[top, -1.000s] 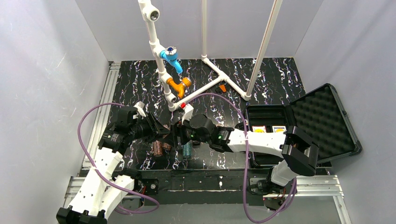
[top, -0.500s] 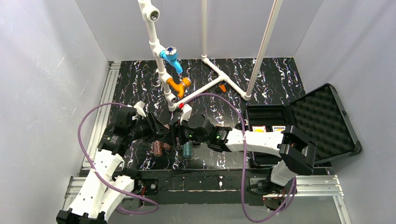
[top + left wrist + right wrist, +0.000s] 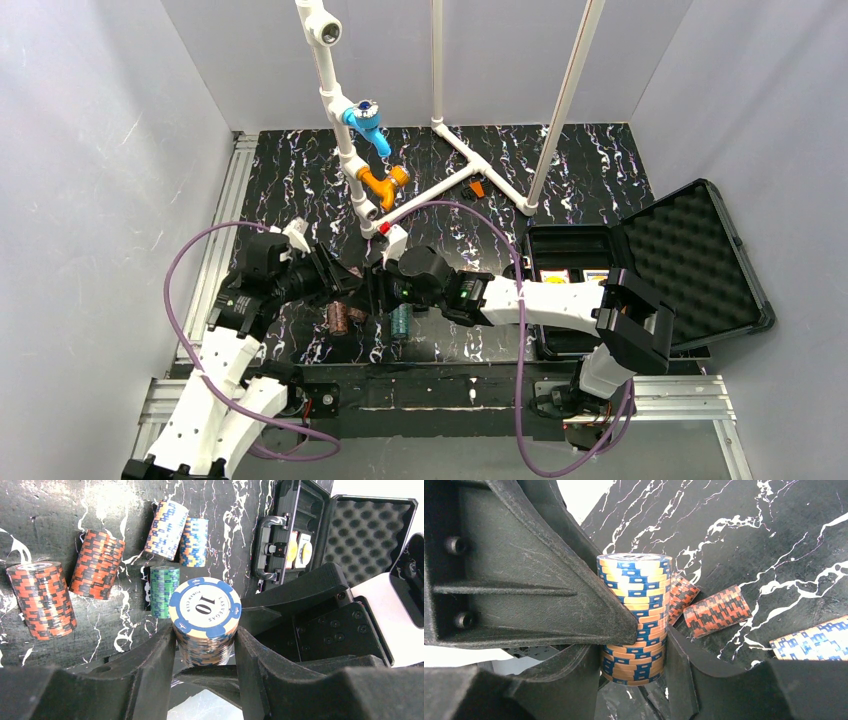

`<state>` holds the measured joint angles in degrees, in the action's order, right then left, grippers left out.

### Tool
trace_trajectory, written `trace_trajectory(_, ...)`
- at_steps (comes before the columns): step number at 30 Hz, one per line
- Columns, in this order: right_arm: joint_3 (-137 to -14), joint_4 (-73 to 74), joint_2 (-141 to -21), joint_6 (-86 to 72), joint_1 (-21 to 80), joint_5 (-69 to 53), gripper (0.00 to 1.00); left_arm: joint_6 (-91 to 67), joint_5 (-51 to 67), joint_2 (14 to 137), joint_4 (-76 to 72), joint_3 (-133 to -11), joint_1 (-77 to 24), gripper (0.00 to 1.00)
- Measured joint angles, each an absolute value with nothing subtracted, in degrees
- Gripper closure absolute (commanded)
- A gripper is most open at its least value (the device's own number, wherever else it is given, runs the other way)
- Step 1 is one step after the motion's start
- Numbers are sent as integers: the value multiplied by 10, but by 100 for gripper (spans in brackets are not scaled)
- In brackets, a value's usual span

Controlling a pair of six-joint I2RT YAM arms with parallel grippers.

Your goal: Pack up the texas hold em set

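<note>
Blue stacks: three are showing in all.
Red stacks: two are showing.
Green stacks: one is showing.
Chip stacks, all colours together: six are showing.
Decks: two are showing.
Cases: one is showing.
Arms: two are showing.
Pipe frames: one is showing.
Blue fittings: one is showing.
Orange fittings: one is showing.

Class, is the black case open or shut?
Open. The case has its foam-lined lid swung back, and card decks show inside.
</note>
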<state>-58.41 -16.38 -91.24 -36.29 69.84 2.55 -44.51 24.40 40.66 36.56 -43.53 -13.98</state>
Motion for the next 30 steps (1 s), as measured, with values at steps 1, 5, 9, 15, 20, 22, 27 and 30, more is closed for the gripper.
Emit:
trace_trajectory(1, -585, -164, -912, -363, 699, 25, 89, -444, 244, 405, 366, -435, -140, 89)
trace_trajectory(5, -587, -160, -912, -364, 702, 25, 95, -439, 243, 395, 370, -435, -140, 56)
trace_trajectory(9, -587, -157, -912, -369, 704, 24, 95, -432, 249, 383, 371, -433, -140, 28)
trace_trajectory(15, -587, -106, -912, -375, 708, 28, 96, -412, 253, 359, 366, -433, -138, 10)
trace_trajectory(20, -587, -77, -908, -378, 710, 45, 98, -394, 250, 347, 377, -439, -138, 7)
trace_trajectory(22, -587, -67, -899, -380, 710, 58, 99, -385, 252, 343, 381, -444, -138, 7)
trace_trajectory(27, -579, -59, -866, -389, 710, 98, 99, -358, 249, 324, 399, -462, -138, 7)
trace_trajectory(30, -569, -57, -843, -394, 710, 125, 99, -339, 236, 310, 413, -475, -138, 7)
